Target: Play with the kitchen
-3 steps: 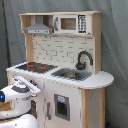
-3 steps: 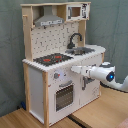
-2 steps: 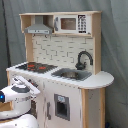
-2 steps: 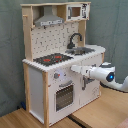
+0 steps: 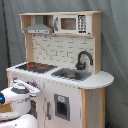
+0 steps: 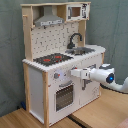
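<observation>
Little had moved since the earlier frames: the arm had sunk slightly. The kitchen (image 6: 60, 70) stood upright on the wooden floor (image 6: 20, 119) before a grey backdrop, its stovetop (image 6: 52, 59), sink (image 5: 71, 74) and faucet (image 5: 84, 59) untouched. The pincer (image 6: 73, 73) sat at the front panel beside the knobs, just above the oven door (image 6: 64, 96); whether it was spread or pressed together could not be told. Contact with the front controls seemed the step in hand, with play barely begun.
</observation>
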Tool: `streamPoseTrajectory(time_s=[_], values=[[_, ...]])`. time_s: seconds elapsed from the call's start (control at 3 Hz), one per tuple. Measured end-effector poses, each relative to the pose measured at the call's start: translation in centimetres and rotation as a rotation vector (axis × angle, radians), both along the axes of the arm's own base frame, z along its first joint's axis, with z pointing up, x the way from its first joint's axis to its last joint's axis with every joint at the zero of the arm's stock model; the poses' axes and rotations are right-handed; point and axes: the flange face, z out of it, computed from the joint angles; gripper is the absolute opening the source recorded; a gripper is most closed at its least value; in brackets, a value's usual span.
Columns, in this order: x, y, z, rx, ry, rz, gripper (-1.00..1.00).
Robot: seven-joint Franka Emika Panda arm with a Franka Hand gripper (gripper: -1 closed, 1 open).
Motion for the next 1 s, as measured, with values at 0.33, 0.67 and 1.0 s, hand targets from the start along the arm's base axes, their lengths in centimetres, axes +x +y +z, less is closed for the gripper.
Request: streamPoseTrajectory(time_s=[0.33,0.67,1.0], values=[[0.0,0.0,0.0,-0.103,-0.005,0.010,1.00],[-1.6,1.4,0.0,-0.159,-0.012,0.009,1.00],[-2.8,2.2,0.0,-0.163,-0.016,-0.023,1.00]])
